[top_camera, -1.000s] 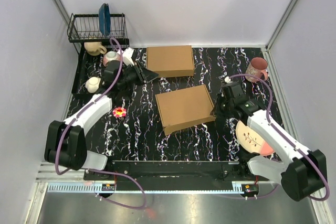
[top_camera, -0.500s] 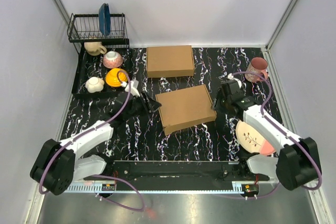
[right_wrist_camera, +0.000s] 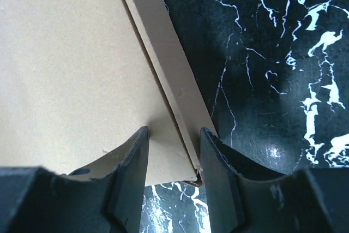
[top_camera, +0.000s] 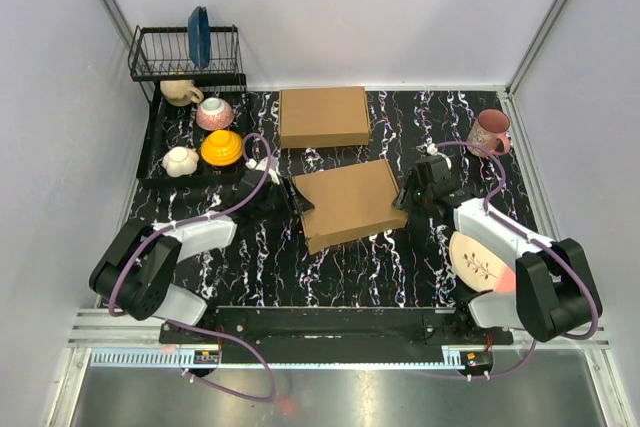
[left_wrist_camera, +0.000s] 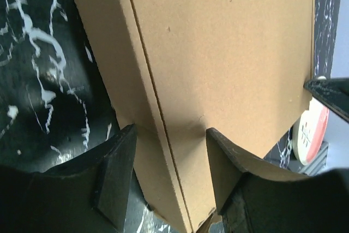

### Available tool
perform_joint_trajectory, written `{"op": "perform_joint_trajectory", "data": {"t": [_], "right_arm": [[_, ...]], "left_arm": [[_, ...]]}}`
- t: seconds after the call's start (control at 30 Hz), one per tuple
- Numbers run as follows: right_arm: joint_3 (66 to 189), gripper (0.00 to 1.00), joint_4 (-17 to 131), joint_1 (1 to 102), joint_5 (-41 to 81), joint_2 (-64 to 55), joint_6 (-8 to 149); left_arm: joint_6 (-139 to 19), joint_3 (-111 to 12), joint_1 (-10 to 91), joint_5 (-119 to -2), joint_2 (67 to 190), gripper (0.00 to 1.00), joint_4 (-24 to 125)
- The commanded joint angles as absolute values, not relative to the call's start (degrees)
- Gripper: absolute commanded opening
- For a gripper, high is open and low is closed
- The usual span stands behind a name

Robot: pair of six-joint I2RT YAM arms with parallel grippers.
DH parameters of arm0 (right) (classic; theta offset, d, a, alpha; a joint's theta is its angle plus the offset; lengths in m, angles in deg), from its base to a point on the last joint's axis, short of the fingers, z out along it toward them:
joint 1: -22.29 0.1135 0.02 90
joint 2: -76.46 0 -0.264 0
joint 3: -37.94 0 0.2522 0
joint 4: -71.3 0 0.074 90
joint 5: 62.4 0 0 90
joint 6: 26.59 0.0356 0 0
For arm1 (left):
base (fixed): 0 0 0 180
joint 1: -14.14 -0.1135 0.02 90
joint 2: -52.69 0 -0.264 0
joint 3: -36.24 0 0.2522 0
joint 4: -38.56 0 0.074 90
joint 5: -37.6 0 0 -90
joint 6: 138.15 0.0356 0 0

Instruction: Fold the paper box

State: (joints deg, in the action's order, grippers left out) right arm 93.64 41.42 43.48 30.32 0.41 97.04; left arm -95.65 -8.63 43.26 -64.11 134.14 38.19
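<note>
The paper box is lying closed, top face up, around the middle of the black marbled desk. It is showing only plain brown corrugated cardboard. Its long axis is running left to right across the desk, turned a little, so that its right end is pointing toward the far right corner and its left end toward the near left corner.

The left fingers are reaching in at the box's left short edge. They are standing moderately apart, straddling the fold where the top face is meeting the side wall. One finger is sitting over the side wall and the other over the top face. Whether their pads are touching the cardboard cannot be told.

The right fingers are sitting at the right short edge at a narrower gap, with the edge fold and one corner of the box between them. Both are overlapping cardboard, but whether they are clamping it cannot be told.

A second cardboard box, neatly formed, is lying apart near the far edge. A pink mug is standing toward the far right corner. A plate with a twig motif is lying by the right edge.
</note>
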Motion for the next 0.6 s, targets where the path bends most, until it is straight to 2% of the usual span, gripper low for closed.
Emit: {"op": "perform_joint_trajectory", "data": {"t": [0.0,0.23,0.47,0.57], "right_arm": [[91.3,0.48,44.6,43.4,25.1,-0.4,98.8],[91.2,0.48,43.7,43.4,25.3,3.5,99.6],[95.7,0.50,35.0,43.4,34.9,15.4,99.1],[96.6,0.51,35.2,43.4,37.0,22.0,96.8]], "left_arm": [[-94.9,-14.9,41.5,-63.2,136.5,0.56,37.4],[-91.8,-21.6,36.3,-62.7,137.1,0.56,42.6],[-84.2,-25.0,35.1,-55.9,122.5,0.57,56.4],[-86.5,-23.5,35.1,-49.4,115.4,0.63,61.2]]}}
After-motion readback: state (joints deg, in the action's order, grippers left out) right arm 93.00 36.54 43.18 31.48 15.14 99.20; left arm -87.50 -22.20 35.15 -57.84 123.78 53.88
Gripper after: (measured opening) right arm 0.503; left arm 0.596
